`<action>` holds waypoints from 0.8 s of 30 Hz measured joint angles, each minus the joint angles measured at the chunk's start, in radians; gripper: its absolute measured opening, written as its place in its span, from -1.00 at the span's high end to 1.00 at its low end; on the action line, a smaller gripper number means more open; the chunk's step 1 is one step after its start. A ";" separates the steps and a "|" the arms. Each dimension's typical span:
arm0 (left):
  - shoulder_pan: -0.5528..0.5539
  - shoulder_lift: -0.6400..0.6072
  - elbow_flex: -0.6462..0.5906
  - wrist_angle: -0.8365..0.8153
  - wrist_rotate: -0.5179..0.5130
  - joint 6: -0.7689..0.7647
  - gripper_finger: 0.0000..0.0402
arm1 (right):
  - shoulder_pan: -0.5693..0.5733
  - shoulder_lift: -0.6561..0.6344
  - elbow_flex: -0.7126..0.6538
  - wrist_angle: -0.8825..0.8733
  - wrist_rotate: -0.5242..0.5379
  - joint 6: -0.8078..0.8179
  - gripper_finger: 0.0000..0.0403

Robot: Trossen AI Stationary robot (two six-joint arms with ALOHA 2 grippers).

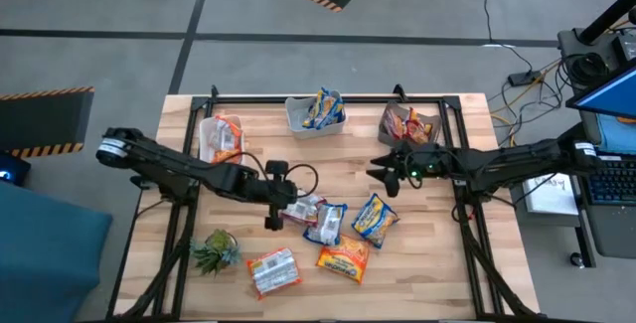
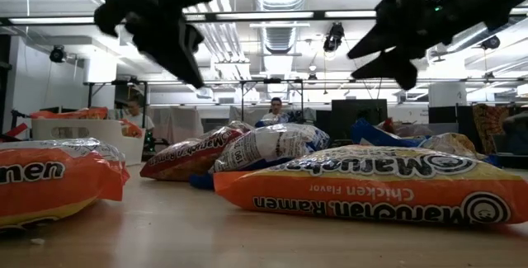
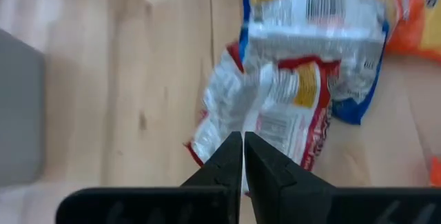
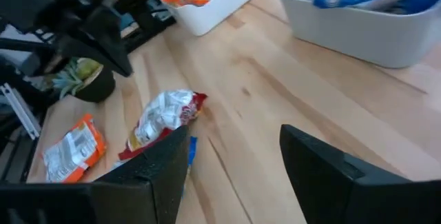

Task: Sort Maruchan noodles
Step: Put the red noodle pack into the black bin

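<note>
Several Maruchan packets lie flat on the wooden table: a red-and-white one [image 1: 301,209] [image 3: 275,114], a blue-and-white one [image 1: 328,222], a blue-and-yellow one [image 1: 375,219], an orange one [image 1: 343,260] [image 2: 371,190] and a red-orange one [image 1: 273,271]. My left gripper [image 1: 273,207] [image 3: 242,140] is shut and hangs in the air [image 2: 194,74] just left of the red-and-white packet. It touches nothing. My right gripper [image 1: 383,174] [image 4: 234,148] is open and raised [image 2: 384,63] over bare table behind the blue-and-yellow packet.
Three bins stand along the far edge. A white one on the left [image 1: 221,136] holds orange packets, a white one in the middle [image 1: 316,112] [image 4: 365,17] holds blue-and-yellow ones, and one on the right [image 1: 407,124] holds red ones. A small green plant [image 1: 216,250] stands near-left. A person sits in the room beyond [image 2: 275,110].
</note>
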 joint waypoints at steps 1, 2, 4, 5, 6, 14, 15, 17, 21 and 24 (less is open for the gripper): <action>-0.001 0.007 -0.016 0.013 0.016 -0.014 1.00 | 0.002 0.031 0.005 0.021 -0.005 0.000 -0.06; -0.002 0.017 -0.034 0.023 0.036 -0.032 1.00 | 0.003 0.064 0.017 0.033 -0.008 0.000 -0.06; -0.006 0.036 -0.072 0.048 0.065 -0.067 1.00 | 0.002 0.133 0.054 0.043 -0.031 0.014 -0.07; -0.009 0.043 -0.092 0.073 0.071 -0.088 1.00 | 0.002 0.167 0.077 0.041 -0.031 0.038 -0.07; -0.010 0.045 -0.110 0.099 0.083 -0.106 1.00 | 0.002 0.203 0.100 0.041 -0.032 0.069 -0.07; -0.012 0.071 -0.226 0.361 0.078 -0.214 1.00 | 0.002 0.470 0.297 0.031 -0.279 0.193 -0.07; -0.012 0.077 -0.239 0.382 0.061 -0.214 1.00 | 0.002 0.499 0.321 0.030 -0.307 0.197 -0.07; -0.010 0.095 -0.256 0.424 0.006 -0.215 1.00 | 0.002 0.548 0.362 0.007 -0.338 0.202 -0.07; 0.009 0.129 -0.263 0.439 -0.240 -0.241 1.00 | -0.003 0.635 0.444 -0.087 -0.344 0.180 -0.07; 0.020 0.126 -0.252 0.417 -0.263 -0.228 1.00 | -0.005 0.689 0.514 -0.151 -0.344 0.057 -0.07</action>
